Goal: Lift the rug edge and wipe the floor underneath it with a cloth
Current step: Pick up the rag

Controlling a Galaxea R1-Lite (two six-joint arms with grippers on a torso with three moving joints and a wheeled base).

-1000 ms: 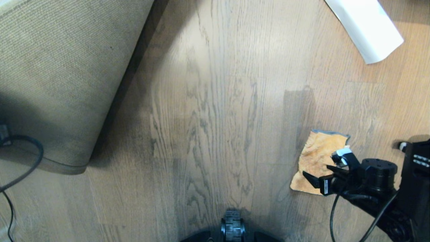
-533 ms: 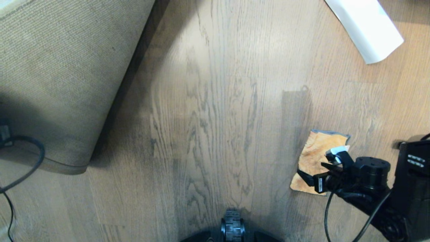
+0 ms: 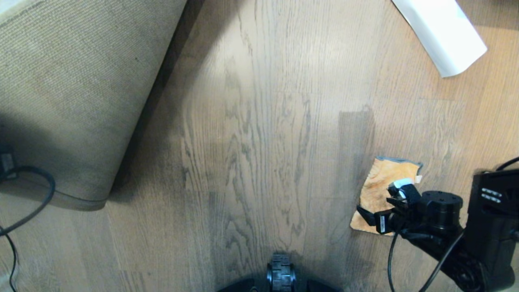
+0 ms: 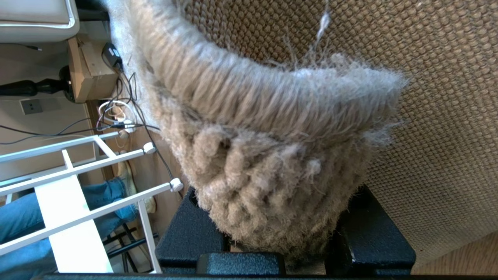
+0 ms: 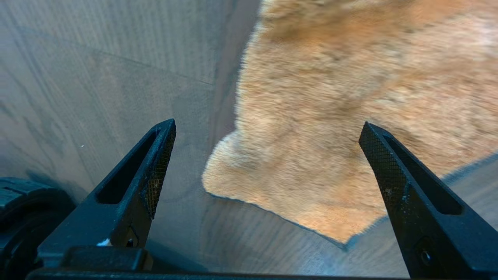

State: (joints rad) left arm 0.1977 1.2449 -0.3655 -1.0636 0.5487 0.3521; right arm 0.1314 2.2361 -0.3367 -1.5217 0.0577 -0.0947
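The lifted grey, tan-backed rug (image 3: 77, 97) was pinched by the left gripper (image 4: 272, 217); the right gripper (image 5: 268, 155), jaws spread, was held over the orange fluffy cloth (image 3: 379, 190), a white paper roll (image 3: 442, 34) well beyond.

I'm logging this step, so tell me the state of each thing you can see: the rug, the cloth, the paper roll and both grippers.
Rug: edge lifted and curled over, woven backing showing.
Left gripper: shut on the rug's corner.
Cloth: lying flat on the floor, not held.
Right gripper: open, over the cloth's near corner.
Paper roll: lying on the floor, untouched.
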